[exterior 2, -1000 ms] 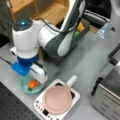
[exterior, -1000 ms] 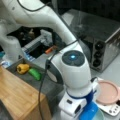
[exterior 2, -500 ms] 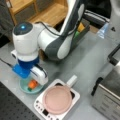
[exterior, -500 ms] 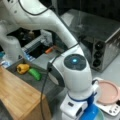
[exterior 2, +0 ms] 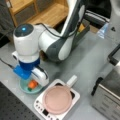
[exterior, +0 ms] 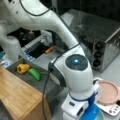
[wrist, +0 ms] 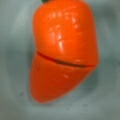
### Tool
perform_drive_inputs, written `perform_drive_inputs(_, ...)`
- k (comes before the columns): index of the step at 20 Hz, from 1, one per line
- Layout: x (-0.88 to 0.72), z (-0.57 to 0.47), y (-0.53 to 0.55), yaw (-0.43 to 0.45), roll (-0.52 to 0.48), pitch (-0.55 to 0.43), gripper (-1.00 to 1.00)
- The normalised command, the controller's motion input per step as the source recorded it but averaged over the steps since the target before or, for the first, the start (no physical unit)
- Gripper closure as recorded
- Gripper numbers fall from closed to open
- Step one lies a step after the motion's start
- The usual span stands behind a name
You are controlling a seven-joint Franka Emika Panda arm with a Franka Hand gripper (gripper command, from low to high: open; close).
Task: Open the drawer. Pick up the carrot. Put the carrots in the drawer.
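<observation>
The carrot (wrist: 63,50), stubby and bright orange with a cut line across it, lies in a light blue bowl (wrist: 15,75) and fills the wrist view. In a front view the carrot (exterior 2: 32,84) sits in the bowl (exterior 2: 25,89), directly beneath my gripper (exterior 2: 32,82), which hangs just over the bowl. No fingers appear in the wrist view. The drawer (exterior: 43,86), a dark grey tray, stands pulled out from the bamboo-topped cabinet (exterior: 17,95). It holds a yellow pepper (exterior: 23,68) and a green vegetable (exterior: 35,74). The arm partly hides the drawer (exterior 2: 83,28).
A pink pan (exterior 2: 57,99) rests on a white cooktop (exterior 2: 40,108) right beside the bowl. A silver toaster oven (exterior: 100,40) stands at the right in both front views. My arm's bulky elbow (exterior 2: 55,45) hangs over the grey tabletop (exterior 2: 87,62).
The wrist has shifted only slightly over the bowl. The carrot stays in the bowl and the drawer has not moved.
</observation>
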Motion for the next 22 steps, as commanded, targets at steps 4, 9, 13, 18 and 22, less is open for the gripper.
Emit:
perform_drive_inputs(4,0.23,-0.01,0.11,-0.037,-0.204,0.071,-1.0)
perform_drive_inputs(9,0.25,-0.03,0.12,-0.037,-0.191,0.059,-1.0)
perform_drive_inputs(13,0.25,0.01,0.12,-0.045,-0.185,0.07,-1.0)
perform_drive_inputs(18,0.25,0.04,0.12,-0.057,-0.179,0.072,-1.0)
perform_drive_inputs(22,0.26,0.01,0.11,-0.066,-0.179,0.074,-1.0)
